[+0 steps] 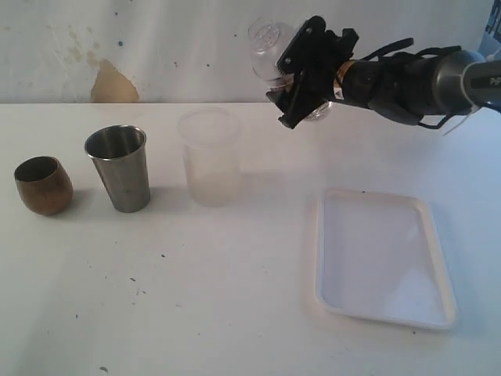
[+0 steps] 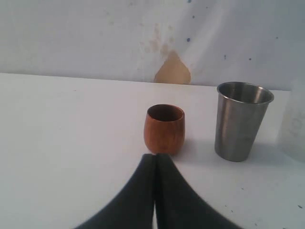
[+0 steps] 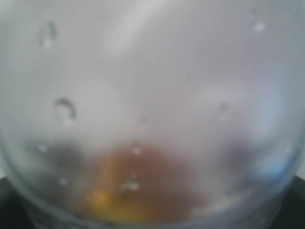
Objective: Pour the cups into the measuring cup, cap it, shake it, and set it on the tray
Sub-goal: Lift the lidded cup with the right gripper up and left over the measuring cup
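We see the white tray (image 1: 383,258) waiting while the right gripper (image 1: 296,78), clamped wide on a clear cup (image 1: 270,47), holds it tilted aloft, apparently for pouring. The steel tumbler (image 1: 119,168) and wooden cup (image 1: 43,186) stand aside. The left gripper (image 2: 154,160) is pressed together on nothing.

Exterior camera looks down and across the white counter (image 1: 235,313) toward the back wall (image 1: 156,39). It is wide enough to take in the steel tumbler (image 1: 119,168), the wooden cup (image 1: 43,185) just left of it and the tray (image 1: 321,235) well to its right. Left wrist camera sits low over the counter, facing the same wall past the closed left claw (image 2: 154,156), with tumbler and wooden cup close ahead. Both views share those cups and the tan wall stain (image 1: 113,84) behind the tumbler. Right wrist camera is hard against the clear cup (image 3: 152,95) gripped in the right claw (image 1: 291,78), high and well right of the tumbler, its frame filled with blurred, droplet-flecked plastic.
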You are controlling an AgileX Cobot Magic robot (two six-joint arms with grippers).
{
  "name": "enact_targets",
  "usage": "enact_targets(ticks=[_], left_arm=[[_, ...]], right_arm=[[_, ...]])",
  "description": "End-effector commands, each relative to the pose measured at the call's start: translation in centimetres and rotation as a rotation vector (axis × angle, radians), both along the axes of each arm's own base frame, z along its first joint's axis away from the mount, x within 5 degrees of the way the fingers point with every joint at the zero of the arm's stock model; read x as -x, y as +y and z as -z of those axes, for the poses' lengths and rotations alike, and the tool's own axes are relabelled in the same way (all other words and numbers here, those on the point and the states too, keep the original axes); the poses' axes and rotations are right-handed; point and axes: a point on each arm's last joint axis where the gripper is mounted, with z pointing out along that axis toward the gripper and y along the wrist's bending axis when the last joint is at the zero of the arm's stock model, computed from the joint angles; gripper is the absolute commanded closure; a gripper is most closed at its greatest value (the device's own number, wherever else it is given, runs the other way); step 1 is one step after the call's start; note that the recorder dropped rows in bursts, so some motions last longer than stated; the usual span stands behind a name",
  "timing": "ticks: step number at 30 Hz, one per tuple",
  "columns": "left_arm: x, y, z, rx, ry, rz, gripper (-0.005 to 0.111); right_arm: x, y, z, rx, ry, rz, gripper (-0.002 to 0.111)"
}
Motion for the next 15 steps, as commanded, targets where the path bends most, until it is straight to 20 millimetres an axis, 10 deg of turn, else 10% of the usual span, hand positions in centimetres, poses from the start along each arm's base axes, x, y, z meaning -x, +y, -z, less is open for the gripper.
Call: enact_targets(ticks=[1,15], left_arm=[[0.0,0.0,0.1,0.007,-0.004,-0.001,0.107],[0.0,0.0,0.1,0.007,-0.004,-0.001,0.107]], right_arm=[[0.0,1.3,-0.6,0.097,-0.102,-0.106,0.108],[-0.5,3.0,-2.1,0.234,-0.12,-0.069,0.108]])
